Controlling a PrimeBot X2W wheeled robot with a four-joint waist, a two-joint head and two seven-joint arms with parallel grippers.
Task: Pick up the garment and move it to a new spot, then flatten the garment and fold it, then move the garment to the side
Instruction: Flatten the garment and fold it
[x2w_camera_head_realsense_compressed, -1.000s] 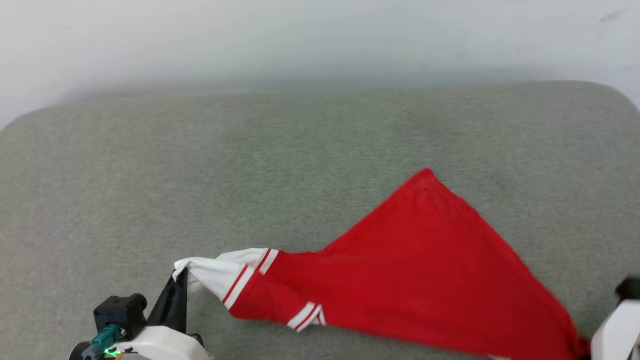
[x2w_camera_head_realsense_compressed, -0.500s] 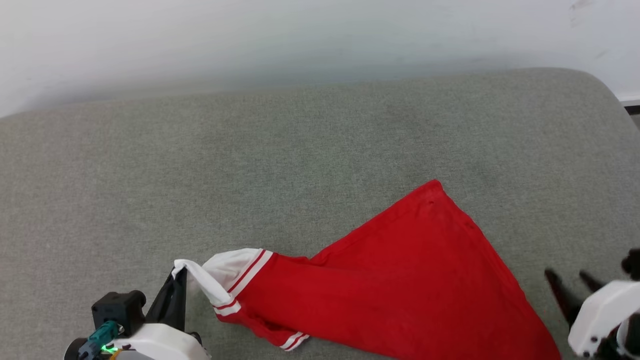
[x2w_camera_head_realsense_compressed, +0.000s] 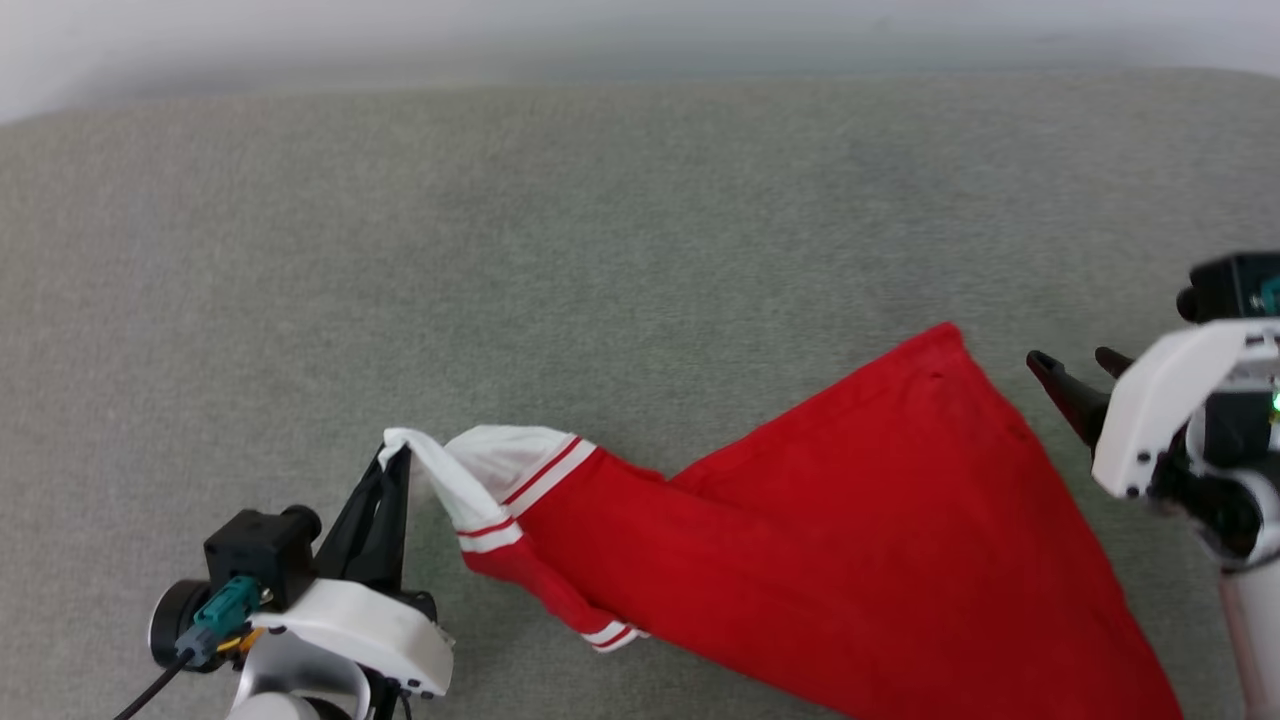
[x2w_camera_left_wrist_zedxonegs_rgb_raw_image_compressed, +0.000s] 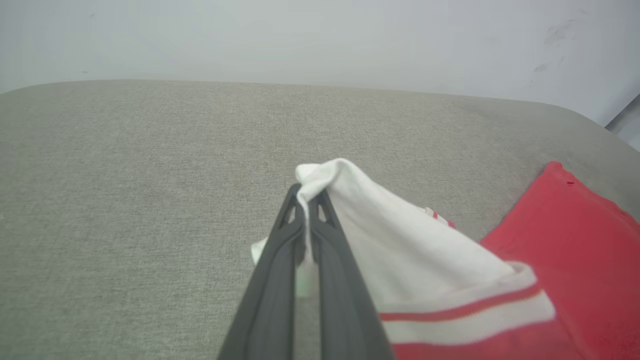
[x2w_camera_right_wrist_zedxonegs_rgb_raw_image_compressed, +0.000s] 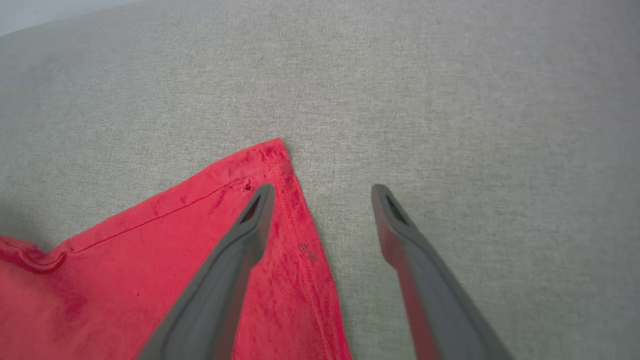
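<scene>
Grey-green upholstery covers the padded surface (x2w_camera_head_realsense_compressed: 640, 220), with a strip of pale wall (x2w_camera_head_realsense_compressed: 300, 30) along its far edge. From the head view, the garment (x2w_camera_head_realsense_compressed: 850, 560) sprawls over the near right part of that surface. Its red body is spread in a broad triangle whose far corner points away from the robot, and its near edge runs out of the picture. A white sleeve (x2w_camera_head_realsense_compressed: 495, 460) with red-and-white striped trim (x2w_camera_head_realsense_compressed: 545, 478) reaches off to the left. There the left gripper (x2w_camera_head_realsense_compressed: 398, 458) has its two dark fingers (x2w_camera_head_realsense_compressed: 375, 510) pinched together on the sleeve's tip, which stands up in a small peak. The right gripper (x2w_camera_head_realsense_compressed: 1070, 358) hangs at the right edge, just beside the red corner, fingers spread apart and holding nothing. Through the left wrist view, the left gripper (x2w_camera_left_wrist_zedxonegs_rgb_raw_image_compressed: 305, 192) is clamped on a fold of white cloth that pokes out above the fingertips and drapes down to the right toward the striped trim (x2w_camera_left_wrist_zedxonegs_rgb_raw_image_compressed: 465, 310); the red body lies further right on the surface. Through the right wrist view, the right gripper (x2w_camera_right_wrist_zedxonegs_rgb_raw_image_compressed: 322, 190) stands wide apart over the garment's (x2w_camera_right_wrist_zedxonegs_rgb_raw_image_compressed: 150, 260) pointed corner: one finger (x2w_camera_right_wrist_zedxonegs_rgb_raw_image_compressed: 240, 240) crosses the red cloth, the other (x2w_camera_right_wrist_zedxonegs_rgb_raw_image_compressed: 410, 250) crosses bare upholstery just right of the hem. Whether either fingertip touches anything I cannot tell.
</scene>
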